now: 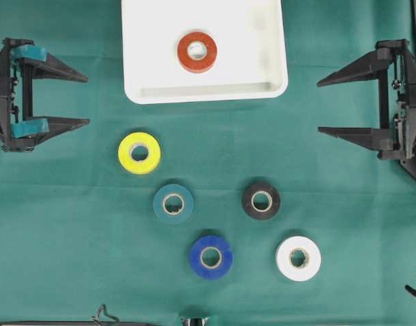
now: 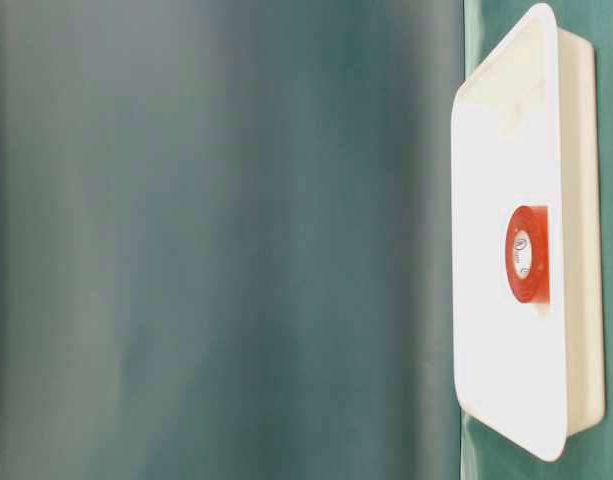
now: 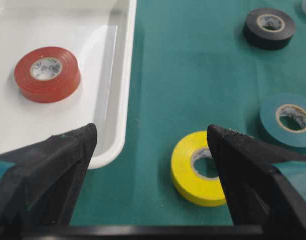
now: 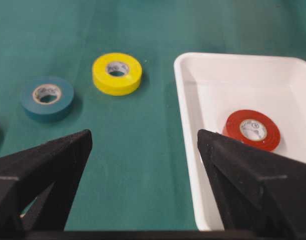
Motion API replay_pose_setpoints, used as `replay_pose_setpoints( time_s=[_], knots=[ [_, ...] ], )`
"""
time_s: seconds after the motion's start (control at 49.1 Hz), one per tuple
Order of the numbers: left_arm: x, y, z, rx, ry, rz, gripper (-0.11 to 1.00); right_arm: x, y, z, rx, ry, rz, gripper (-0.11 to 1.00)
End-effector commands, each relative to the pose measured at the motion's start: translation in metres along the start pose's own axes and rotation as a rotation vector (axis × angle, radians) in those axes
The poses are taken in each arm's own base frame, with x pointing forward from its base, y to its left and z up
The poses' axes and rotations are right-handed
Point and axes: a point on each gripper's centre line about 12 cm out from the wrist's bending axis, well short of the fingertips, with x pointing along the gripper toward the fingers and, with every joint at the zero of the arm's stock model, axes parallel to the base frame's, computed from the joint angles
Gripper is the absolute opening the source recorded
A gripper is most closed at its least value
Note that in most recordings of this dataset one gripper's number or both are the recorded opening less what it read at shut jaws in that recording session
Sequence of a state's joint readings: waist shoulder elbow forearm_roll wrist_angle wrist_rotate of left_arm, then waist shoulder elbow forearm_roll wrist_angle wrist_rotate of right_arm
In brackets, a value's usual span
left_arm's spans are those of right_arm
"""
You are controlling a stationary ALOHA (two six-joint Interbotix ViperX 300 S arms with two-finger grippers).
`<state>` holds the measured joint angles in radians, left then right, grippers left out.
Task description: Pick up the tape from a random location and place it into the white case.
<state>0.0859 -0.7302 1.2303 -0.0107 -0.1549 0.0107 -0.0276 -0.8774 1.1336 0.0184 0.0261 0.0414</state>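
Observation:
A red tape roll point(image 1: 197, 51) lies flat inside the white case point(image 1: 143, 75) at the top middle of the green cloth. It also shows in the table-level view as the red tape roll point(image 2: 527, 254) in the white case point(image 2: 486, 300). On the cloth lie a yellow roll point(image 1: 139, 153), a teal roll point(image 1: 173, 204), a black roll point(image 1: 261, 200), a blue roll point(image 1: 211, 257) and a white roll point(image 1: 298, 258). My left gripper point(image 1: 87, 100) stands open at the left edge, empty. My right gripper point(image 1: 319, 106) stands open at the right edge, empty. Both are apart from every roll.
The left wrist view shows the case's rim point(image 3: 124, 100) to the left of the yellow roll point(image 3: 192, 172). The right wrist view has the case's rim point(image 4: 185, 125) on the right, with yellow point(image 4: 117, 73) and teal point(image 4: 47, 98) rolls beyond.

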Motion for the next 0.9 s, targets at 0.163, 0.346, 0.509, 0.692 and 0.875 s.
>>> replay_pose_setpoints(
  time_s=[0.163,0.346,0.509,0.692,0.875],
  knots=[
    [0.0,0.0,0.006,-0.003,-0.021,0.001,0.97,-0.001,0.014,0.004,0.01,-0.004,0.064,0.92],
    [0.0,0.0,0.006,-0.003,-0.021,0.001,0.97,-0.002,0.03,0.001,0.008,0.02,0.133,0.92],
    [0.0,0.0,0.006,-0.003,-0.021,0.001,0.97,-0.003,0.039,-0.002,-0.005,0.035,0.176,0.92],
    [0.001,0.0,0.006,-0.003,-0.023,0.001,0.97,-0.003,0.04,-0.003,-0.012,0.036,0.179,0.92],
    [0.001,0.0,0.006,-0.003,-0.023,-0.001,0.97,-0.001,0.041,-0.003,-0.015,0.039,0.184,0.92]
  ],
)
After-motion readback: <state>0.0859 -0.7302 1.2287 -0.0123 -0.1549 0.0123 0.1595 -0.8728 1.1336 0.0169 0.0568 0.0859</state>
